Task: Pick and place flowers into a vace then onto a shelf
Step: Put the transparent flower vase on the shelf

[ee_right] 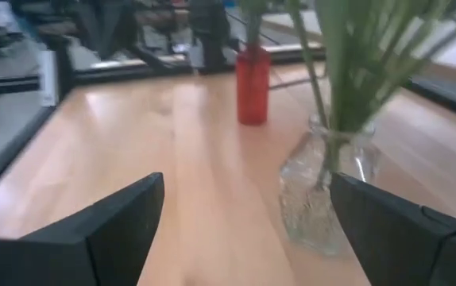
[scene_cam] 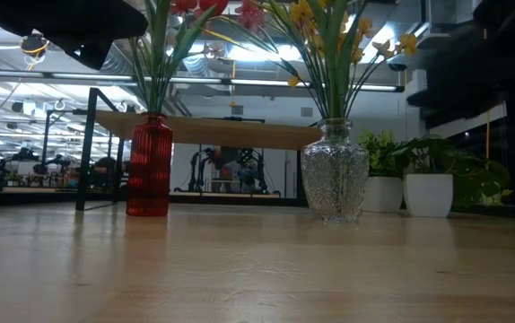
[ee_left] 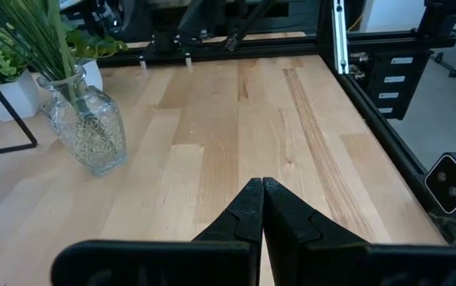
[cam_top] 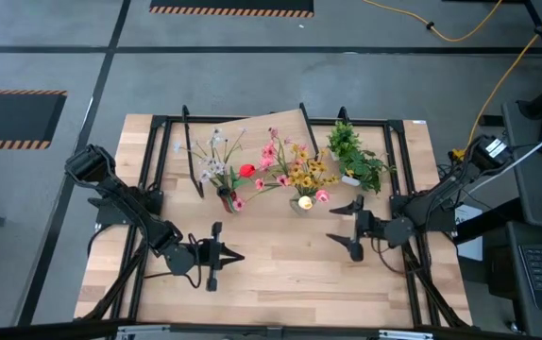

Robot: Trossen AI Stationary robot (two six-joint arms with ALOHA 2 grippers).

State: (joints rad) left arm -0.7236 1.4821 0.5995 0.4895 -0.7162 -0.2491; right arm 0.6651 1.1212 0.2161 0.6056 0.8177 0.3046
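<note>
The right tool point(cam_top: 356, 227), spread wide, faced the glass vase point(cam_top: 302, 202); squaring on its body looked wise.

The left tool point(cam_top: 228, 255) sat pressed together.

I am working in a robotics lab or workshop hall. My wooden table point(cam_top: 280, 274) stands on a grey concrete floor point(cam_top: 54, 47) with hazard-striped mats point(cam_top: 11, 118), and a yellow cable point(cam_top: 460, 36) runs there. Beyond its far edge, the low view shows ceiling lights point(scene_cam: 240, 54) and other black frames point(scene_cam: 231, 170).
</note>
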